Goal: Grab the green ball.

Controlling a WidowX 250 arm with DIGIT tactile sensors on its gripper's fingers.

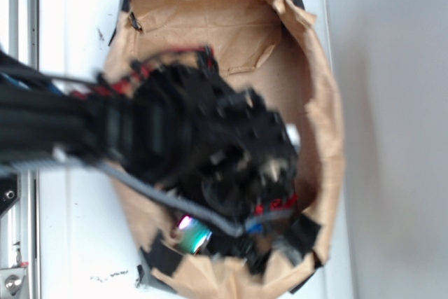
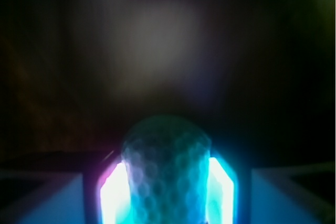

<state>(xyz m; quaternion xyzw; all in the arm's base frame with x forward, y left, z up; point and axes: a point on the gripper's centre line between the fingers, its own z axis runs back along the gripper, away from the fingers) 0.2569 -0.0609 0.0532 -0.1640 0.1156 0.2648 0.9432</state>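
- The gripper (image 2: 167,192) was closed around the green ball (image 2: 165,166), which sat pinched between two glowing fingers (image 2: 113,195)
- The black arm (image 1: 140,131) reached into a brown paper bag (image 1: 325,117), apparently low inside, though blurred

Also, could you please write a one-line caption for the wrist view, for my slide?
Wrist view: small round dimpled green foam ball sits between the two glowing jaws of the gripper, dark blurred background behind.
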